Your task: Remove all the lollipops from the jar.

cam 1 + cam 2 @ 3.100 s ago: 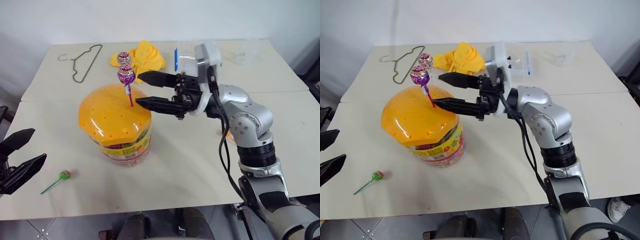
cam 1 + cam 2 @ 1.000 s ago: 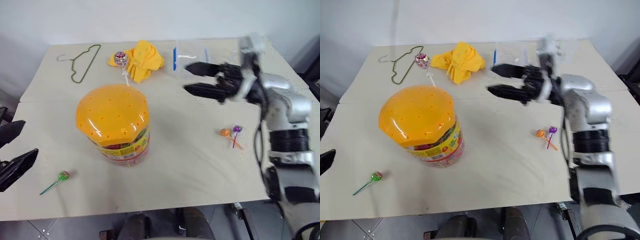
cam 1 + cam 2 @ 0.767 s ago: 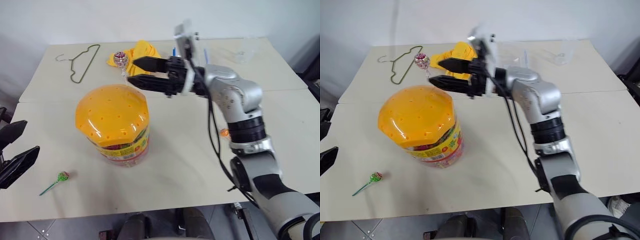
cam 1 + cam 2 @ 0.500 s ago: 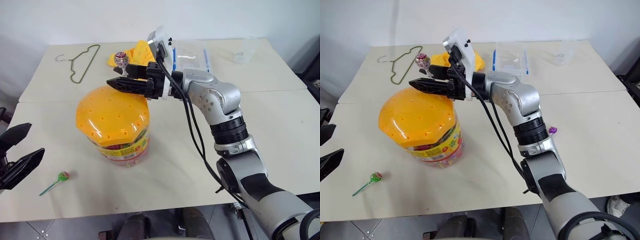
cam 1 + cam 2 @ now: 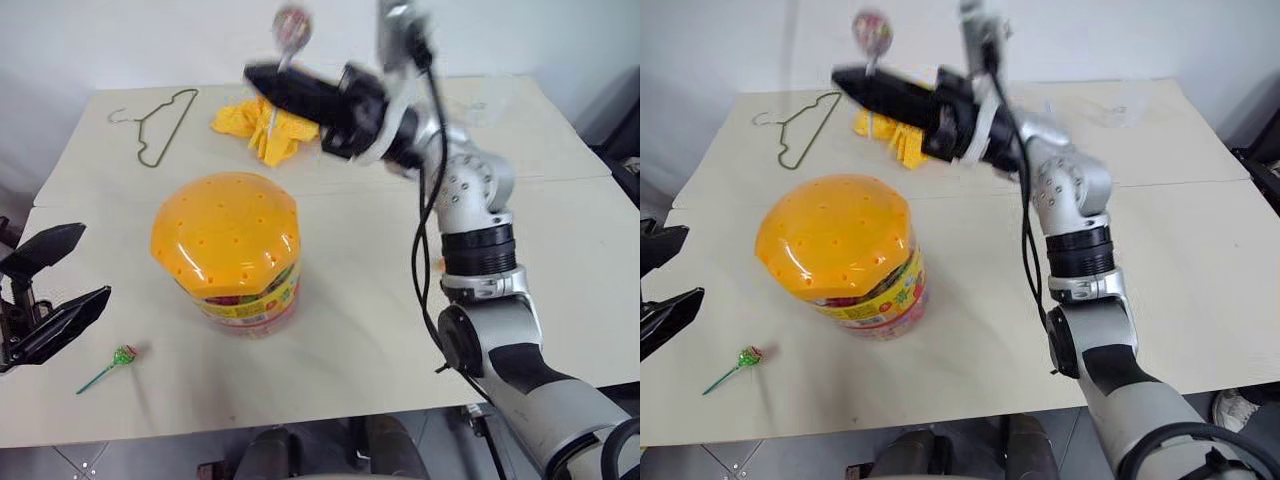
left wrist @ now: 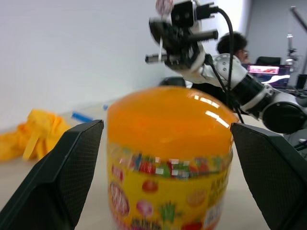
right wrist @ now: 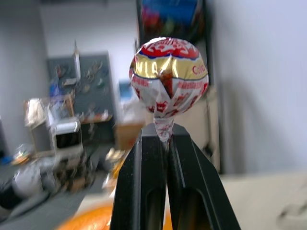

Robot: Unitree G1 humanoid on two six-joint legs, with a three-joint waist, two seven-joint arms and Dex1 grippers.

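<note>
At upper centre of the frame, the right gripper (image 5: 262, 77) has its fingers clenched on the stick of a lollipop (image 5: 291, 25), raised well above the jar (image 5: 228, 250). The jar stands at left centre of the surface (image 5: 350, 300), orange lid on. The left gripper (image 5: 55, 295) waits at the left edge, fingers spread and empty. A green-stick lollipop (image 5: 122, 356) lies at lower left. The blurred yellow heap (image 5: 262, 125) behind is probably cloth.

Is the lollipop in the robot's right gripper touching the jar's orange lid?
No, the lollipop is pinched in the right gripper, high above the lid.
</note>
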